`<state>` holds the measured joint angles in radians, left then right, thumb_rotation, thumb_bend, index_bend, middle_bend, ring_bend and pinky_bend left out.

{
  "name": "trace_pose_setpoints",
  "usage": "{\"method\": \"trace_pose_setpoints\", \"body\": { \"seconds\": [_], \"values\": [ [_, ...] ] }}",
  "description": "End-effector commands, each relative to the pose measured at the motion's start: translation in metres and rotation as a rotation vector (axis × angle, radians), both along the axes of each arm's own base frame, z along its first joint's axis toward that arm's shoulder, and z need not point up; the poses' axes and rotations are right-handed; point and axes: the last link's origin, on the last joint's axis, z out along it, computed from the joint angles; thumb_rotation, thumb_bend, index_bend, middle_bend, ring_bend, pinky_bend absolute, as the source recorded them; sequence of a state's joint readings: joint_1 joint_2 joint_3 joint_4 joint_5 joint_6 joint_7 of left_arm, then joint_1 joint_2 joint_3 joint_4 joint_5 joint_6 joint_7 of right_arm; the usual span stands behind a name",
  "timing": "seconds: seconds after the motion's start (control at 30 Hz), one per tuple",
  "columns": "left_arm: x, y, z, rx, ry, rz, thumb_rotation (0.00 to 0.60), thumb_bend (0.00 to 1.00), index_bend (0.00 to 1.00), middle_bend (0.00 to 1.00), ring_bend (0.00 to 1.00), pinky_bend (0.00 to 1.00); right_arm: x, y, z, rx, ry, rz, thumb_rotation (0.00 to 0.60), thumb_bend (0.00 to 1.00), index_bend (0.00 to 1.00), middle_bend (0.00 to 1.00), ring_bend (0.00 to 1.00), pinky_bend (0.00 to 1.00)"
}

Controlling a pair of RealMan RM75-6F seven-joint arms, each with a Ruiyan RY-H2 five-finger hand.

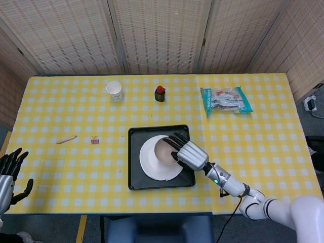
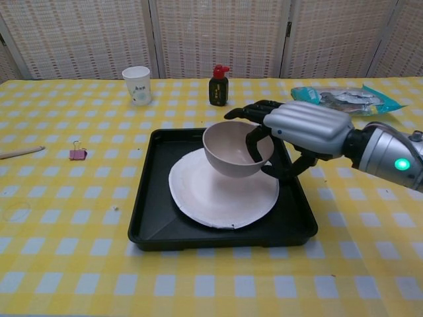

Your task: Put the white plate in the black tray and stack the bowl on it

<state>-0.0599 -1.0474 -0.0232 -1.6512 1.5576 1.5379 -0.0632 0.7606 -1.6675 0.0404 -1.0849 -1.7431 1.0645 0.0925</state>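
Observation:
The black tray (image 1: 135,167) (image 2: 155,218) lies at the front middle of the table. In it rests the white plate (image 1: 151,166) (image 2: 205,198). A pale bowl (image 1: 164,151) (image 2: 231,153) is upright, held just above the plate in the chest view. My right hand (image 1: 188,152) (image 2: 297,129) grips the bowl's right rim, with fingers hooked inside and the thumb outside. My left hand (image 1: 10,169) hangs off the table's front left corner with fingers apart, holding nothing; the chest view does not show it.
A paper cup (image 1: 115,90) (image 2: 137,84) and a small dark bottle with a red cap (image 1: 160,93) (image 2: 219,86) stand at the back. A snack packet (image 1: 226,99) (image 2: 344,98) lies back right. A wooden stick (image 1: 66,139) and a pink binder clip (image 1: 94,140) (image 2: 78,154) lie left of the tray.

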Motion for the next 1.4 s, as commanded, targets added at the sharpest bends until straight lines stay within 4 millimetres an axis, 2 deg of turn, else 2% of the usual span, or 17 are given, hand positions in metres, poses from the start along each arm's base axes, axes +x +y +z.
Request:
{"method": "trace_pose_setpoints", "body": {
  "seconds": [0.03, 0.57, 0.67, 0.83, 1.1, 1.4],
  "values": [
    [-0.001, 0.0, 0.001, -0.001, 0.0, 0.002, 0.6, 0.5, 0.0, 0.0, 0.0, 0.0, 0.005, -0.002, -0.008, 0.004, 0.009, 0.009, 0.6, 0.55, 0.7, 0.08, 0.03, 0.0],
    [0.003, -0.004, 0.0, -0.01, -0.012, -0.016, 0.6, 0.5, 0.0, 0.0, 0.0, 0.0, 0.002, 0.002, -0.025, 0.02, 0.047, -0.005, 0.6, 0.55, 0.67, 0.05, 0.03, 0.0],
    [0.004, -0.005, -0.002, -0.02, -0.009, -0.019, 0.6, 0.5, 0.0, 0.0, 0.0, 0.0, 0.003, 0.003, -0.025, 0.019, 0.043, -0.01, 0.6, 0.55, 0.6, 0.02, 0.02, 0.0],
    [0.004, -0.006, -0.002, -0.025, -0.008, -0.016, 0.6, 0.5, 0.0, 0.0, 0.0, 0.0, 0.001, 0.003, -0.025, 0.013, 0.067, -0.018, 0.6, 0.55, 0.37, 0.0, 0.0, 0.0],
    [0.003, -0.006, -0.001, -0.021, -0.004, -0.009, 0.6, 0.5, 0.0, 0.0, 0.0, 0.0, 0.0, 0.004, -0.021, 0.01, 0.083, -0.031, 0.6, 0.55, 0.16, 0.0, 0.0, 0.0],
    [0.002, -0.004, -0.007, -0.041, 0.009, -0.007, 0.6, 0.5, 0.0, 0.0, 0.0, 0.0, -0.01, 0.023, 0.019, -0.048, 0.022, -0.018, 0.6, 0.54, 0.09, 0.0, 0.0, 0.0]
  ]
}}
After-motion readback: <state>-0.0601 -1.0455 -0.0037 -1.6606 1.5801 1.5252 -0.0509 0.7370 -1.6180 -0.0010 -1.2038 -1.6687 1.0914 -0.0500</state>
